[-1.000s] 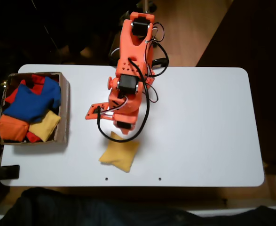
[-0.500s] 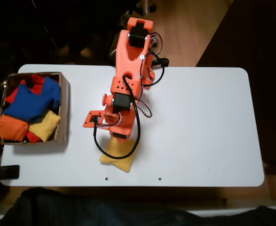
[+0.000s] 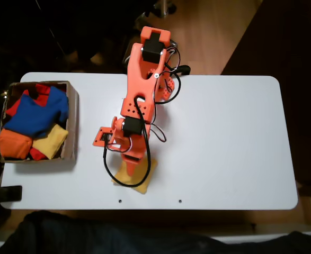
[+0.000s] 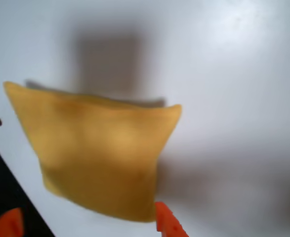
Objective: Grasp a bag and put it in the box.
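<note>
Orange robot gripper (image 3: 131, 168) reaches toward the near edge of a white table (image 3: 229, 143), directly above a mustard-yellow bag (image 3: 143, 181) that lies flat on the tabletop. Seen from the wrist view, two orange fingertips (image 4: 168, 222) poke in at the bottom edge, spread wide apart, one at the bag's (image 4: 98, 160) lower right corner and the other off to its left; the jaws stand released, holding nothing. Whether they touch the cloth cannot be told. At the table's left edge in the fixed view sits a brown cardboard box (image 3: 71, 127), well apart from the bag, and inside it lie a large blue bag (image 3: 36, 114), an orange bag (image 3: 13, 144), another yellow bag (image 3: 50, 141) and red cloth.
</note>
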